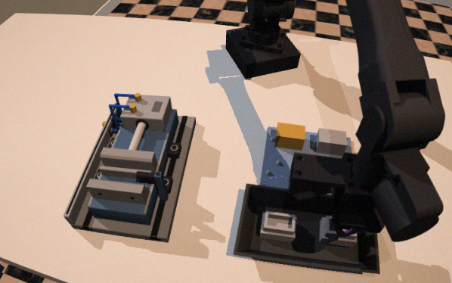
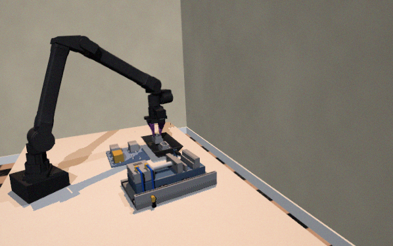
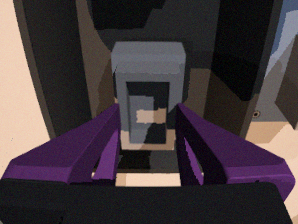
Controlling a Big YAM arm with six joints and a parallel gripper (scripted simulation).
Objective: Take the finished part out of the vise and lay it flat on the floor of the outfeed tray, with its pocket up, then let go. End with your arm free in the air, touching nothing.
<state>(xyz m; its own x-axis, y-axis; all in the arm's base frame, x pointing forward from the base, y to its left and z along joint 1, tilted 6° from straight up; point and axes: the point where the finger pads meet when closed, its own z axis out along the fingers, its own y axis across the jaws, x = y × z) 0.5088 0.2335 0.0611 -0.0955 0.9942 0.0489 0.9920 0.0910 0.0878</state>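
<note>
— Where's your part (image 3: 148, 92)?
— Over the tray (image 1: 242, 231), pinched by your end effector (image 3: 148, 137).
— And the vise (image 1: 125, 174)?
— Well apart on your worktop (image 1: 57, 68), jaws bare.

The arm (image 2: 49, 85) is matte black throughout, built of long boxy links joined by rounded, drum-like joints, and stands on a square black pedestal (image 2: 20, 192) with small bolt heads visible near its foot. Its gripper (image 3: 148, 137) has a blocky black body and two purple, wedge-shaped fingers that taper toward the tips.
</note>
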